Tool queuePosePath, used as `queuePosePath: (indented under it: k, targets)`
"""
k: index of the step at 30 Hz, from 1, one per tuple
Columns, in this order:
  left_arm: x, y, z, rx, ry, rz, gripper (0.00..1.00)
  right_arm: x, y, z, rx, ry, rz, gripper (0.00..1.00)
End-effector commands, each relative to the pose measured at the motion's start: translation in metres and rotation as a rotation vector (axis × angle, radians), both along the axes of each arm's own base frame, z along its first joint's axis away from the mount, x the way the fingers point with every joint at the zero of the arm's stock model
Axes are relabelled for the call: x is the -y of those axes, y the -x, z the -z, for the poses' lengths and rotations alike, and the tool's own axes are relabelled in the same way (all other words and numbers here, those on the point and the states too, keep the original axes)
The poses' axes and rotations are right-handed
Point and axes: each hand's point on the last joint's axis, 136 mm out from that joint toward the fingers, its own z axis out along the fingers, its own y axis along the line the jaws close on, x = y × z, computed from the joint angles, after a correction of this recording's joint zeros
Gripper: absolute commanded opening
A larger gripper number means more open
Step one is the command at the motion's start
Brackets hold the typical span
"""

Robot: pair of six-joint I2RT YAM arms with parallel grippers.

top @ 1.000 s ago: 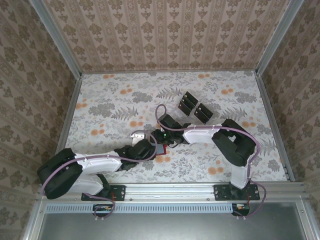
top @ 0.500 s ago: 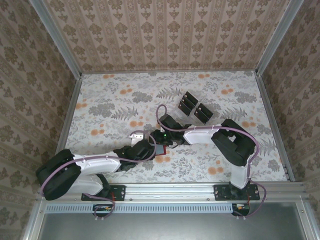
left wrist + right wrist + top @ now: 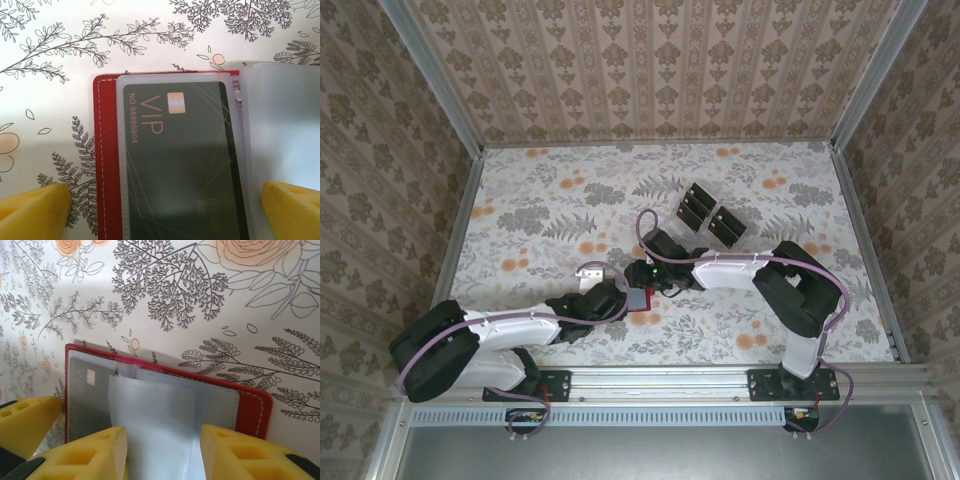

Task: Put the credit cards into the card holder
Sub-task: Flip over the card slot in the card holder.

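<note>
Your left gripper (image 3: pixel 162 205) stands wide, straddling the red card holder (image 3: pixel 106 150). The holder lies open on the bench (image 3: pixel 540 200) toward the middle of its near edge, with one black credit card (image 3: pixel 185 165) sleeved inside. Your right gripper (image 3: pixel 162 450) is half-closed with a clear flap (image 3: pixel 155 405) between its fingers; you cannot tell whether it grips.

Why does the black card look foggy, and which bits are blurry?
Left wrist view: the card lies under a milky plastic sleeve, so it looks grey, yet its lettering is sharp; the left fingertips are soft. Right wrist view: the right fingertips blur, the table print stays crisp. Top external view: the red wallet is too small for detail.
</note>
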Motion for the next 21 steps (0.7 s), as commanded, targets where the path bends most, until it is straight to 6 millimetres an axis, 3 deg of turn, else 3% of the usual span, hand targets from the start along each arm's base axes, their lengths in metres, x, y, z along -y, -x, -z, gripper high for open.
queuePosePath:
  k: [1, 9, 21]
  targets:
    - [-0.026, 0.012, 0.016, -0.046, -0.086, -0.033, 1.00, 0.011, 0.002, 0.020, -0.024, 0.063, 0.009, 0.44]
    - [-0.029, 0.014, 0.019, -0.050, -0.088, -0.041, 1.00, 0.005, 0.004, 0.026, -0.040, 0.051, -0.013, 0.43]
    - [-0.027, 0.013, 0.018, -0.047, -0.080, -0.038, 1.00, -0.020, 0.002, -0.001, -0.004, -0.081, -0.078, 0.43]
